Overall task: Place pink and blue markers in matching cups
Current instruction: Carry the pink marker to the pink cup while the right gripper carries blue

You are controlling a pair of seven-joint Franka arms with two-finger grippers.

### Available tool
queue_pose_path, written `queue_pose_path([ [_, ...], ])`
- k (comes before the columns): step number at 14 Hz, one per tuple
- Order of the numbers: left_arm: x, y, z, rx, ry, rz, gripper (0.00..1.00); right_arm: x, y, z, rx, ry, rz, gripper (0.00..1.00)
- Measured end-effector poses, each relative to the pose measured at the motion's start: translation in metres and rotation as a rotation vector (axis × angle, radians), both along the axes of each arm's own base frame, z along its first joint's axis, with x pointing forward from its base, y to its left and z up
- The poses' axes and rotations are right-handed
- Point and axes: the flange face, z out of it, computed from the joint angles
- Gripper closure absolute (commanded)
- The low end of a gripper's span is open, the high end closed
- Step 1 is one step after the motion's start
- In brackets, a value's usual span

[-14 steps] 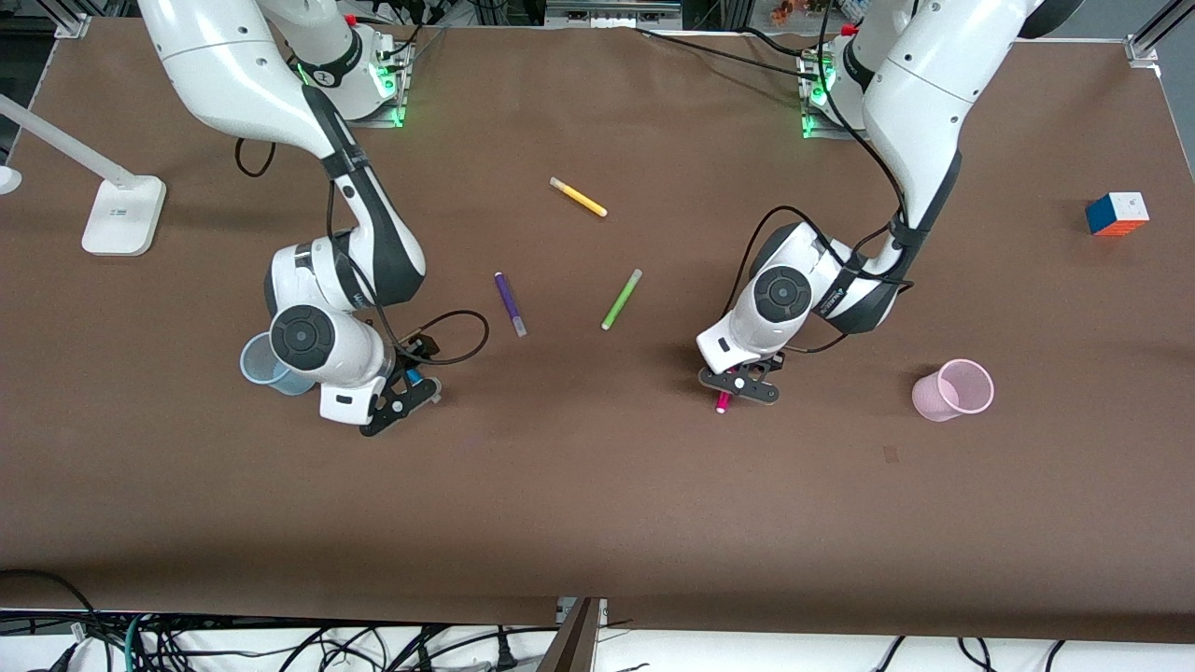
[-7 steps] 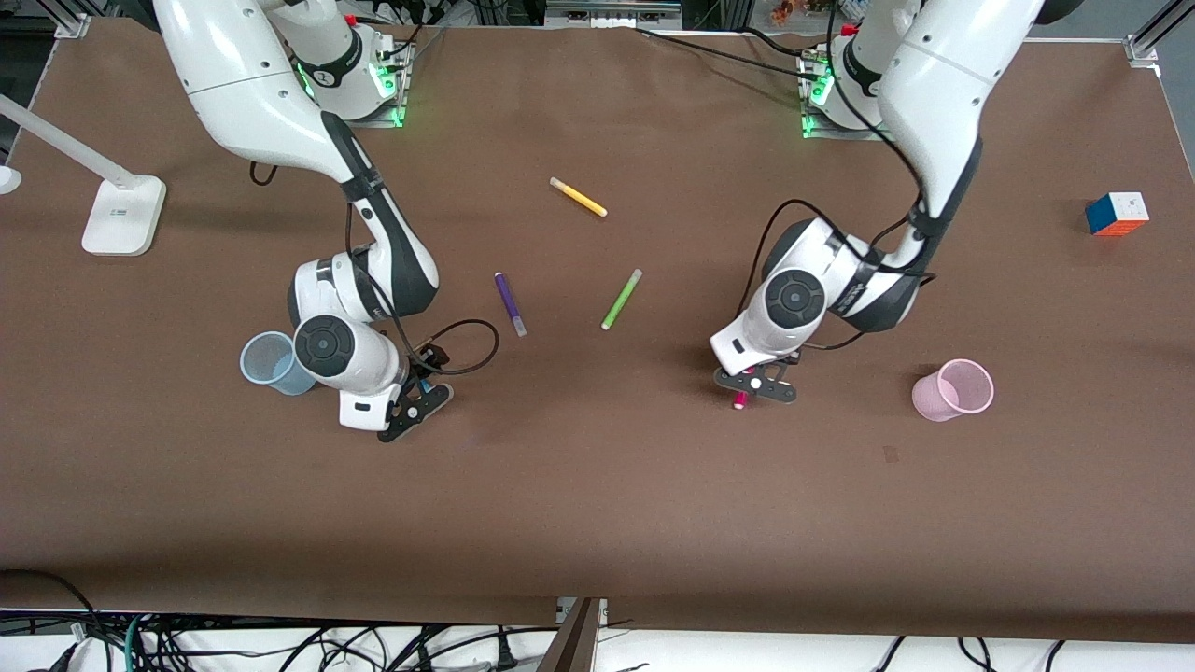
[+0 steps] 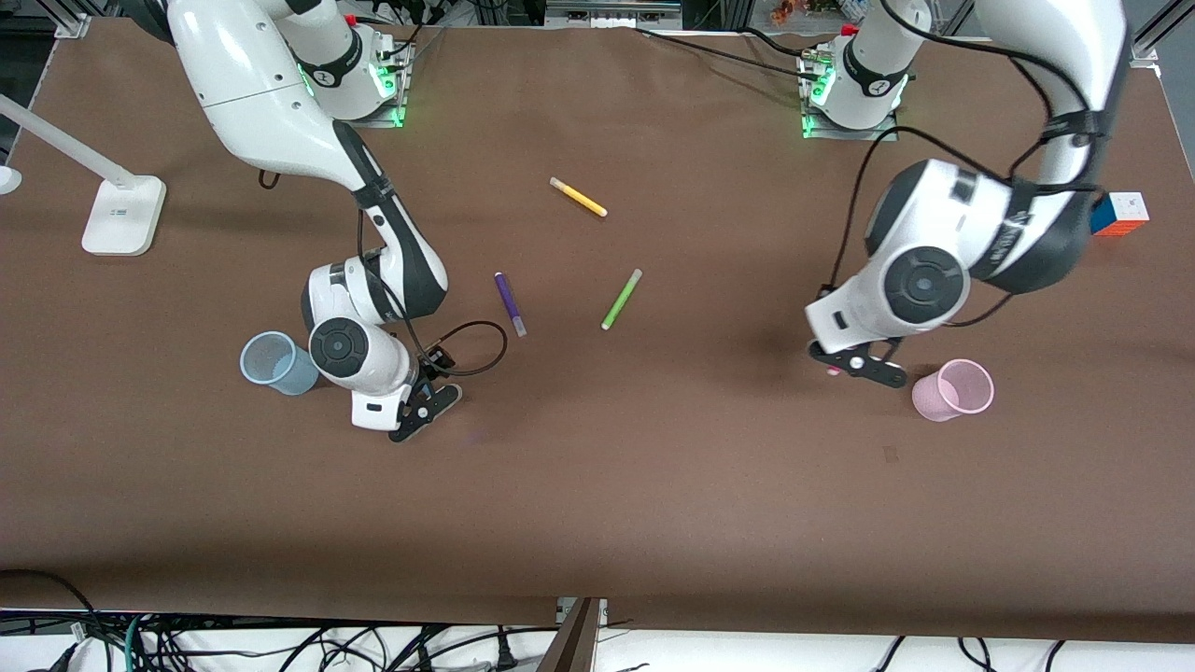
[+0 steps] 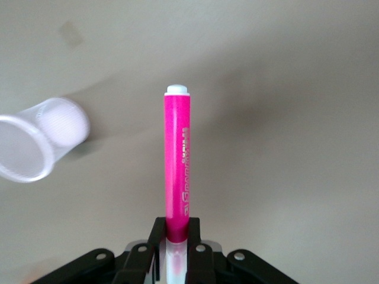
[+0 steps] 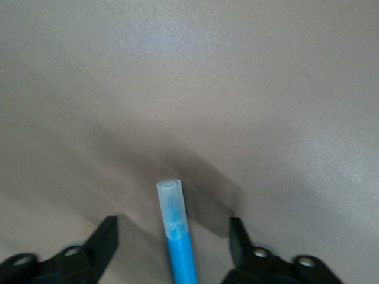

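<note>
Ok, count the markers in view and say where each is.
5. The yellow marker, purple marker and green marker lie mid-table. The left end effector grips the pink marker. The blue marker is between the right end effector's open fingers.

Pink marker (image 4: pixel 177 171) print unreadable; nothing else

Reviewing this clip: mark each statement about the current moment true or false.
1. The left gripper grips the pink marker. True.
2. The pink marker is in the pink cup. False: it is held over the table beside the cup.
3. The right gripper is clamped on the blue marker. False: its jaws stand apart, with the marker between them.
4. The yellow pen lies farther from the front camera than the green pen. True.
</note>
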Motion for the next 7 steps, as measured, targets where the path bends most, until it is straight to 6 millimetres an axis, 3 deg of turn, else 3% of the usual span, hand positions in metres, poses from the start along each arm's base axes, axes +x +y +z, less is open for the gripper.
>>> queue_pose_path([
  [2, 0.008, 0.045, 0.007, 0.040, 0.051, -0.083, 1.00, 0.002, -0.001, 0.002, 0.001, -0.008, -0.001, 0.91],
  [4, 0.013, 0.083, 0.000, 0.112, 0.106, -0.163, 1.00, 0.003, -0.003, 0.003, 0.002, -0.012, 0.009, 0.94],
  [7, 0.020, 0.108, -0.028, 0.264, 0.187, -0.298, 1.00, 0.006, -0.005, 0.009, 0.008, -0.020, 0.072, 0.99],
])
